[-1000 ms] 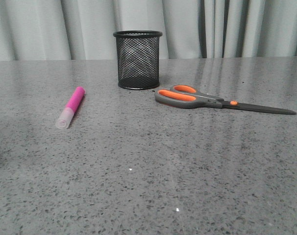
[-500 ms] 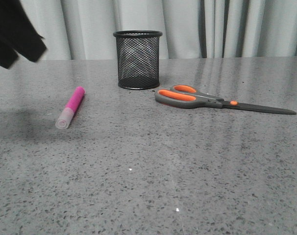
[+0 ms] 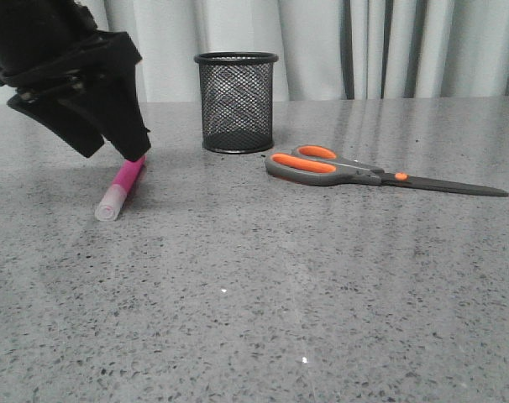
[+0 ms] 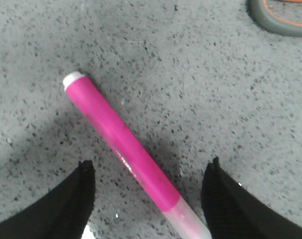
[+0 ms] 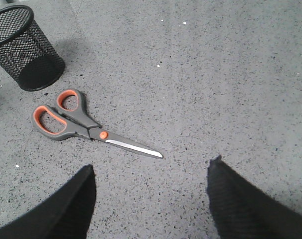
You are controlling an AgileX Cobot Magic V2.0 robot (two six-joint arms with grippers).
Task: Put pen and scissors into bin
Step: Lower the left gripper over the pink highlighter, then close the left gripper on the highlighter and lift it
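Left gripper (image 3: 120,155): low over the pen's far end at the left of the table, its black body tilted down and covering the top of the pen in the front view. In the left wrist view its two fingers (image 4: 66,204) stand wide apart, one on each side of the pen, neither touching it.
Right gripper (image 5: 151,199): seen only in its own wrist view, fingers spread wide with bare table between them, holding nothing; it hangs well above the table, looking down on the scissors and bin.
Pen (image 3: 120,186): lies flat on the table, left of the bin and apart from it, magenta body toward the back, whitish cap toward the front. In the left wrist view it runs slantwise between the fingers.
Scissors (image 3: 355,172): flat on the table to the right of the bin, blades closed; grey-and-orange handles near the bin, dark blades pointing away to the right. Not touching the bin.
Bin (image 3: 236,102): upright at the back centre of the table; whether anything lies inside cannot be told through the mesh.
Table (image 3: 263,311): grey speckled stone, glossy.
Curtain (image 3: 389,46): pale folds behind the table.
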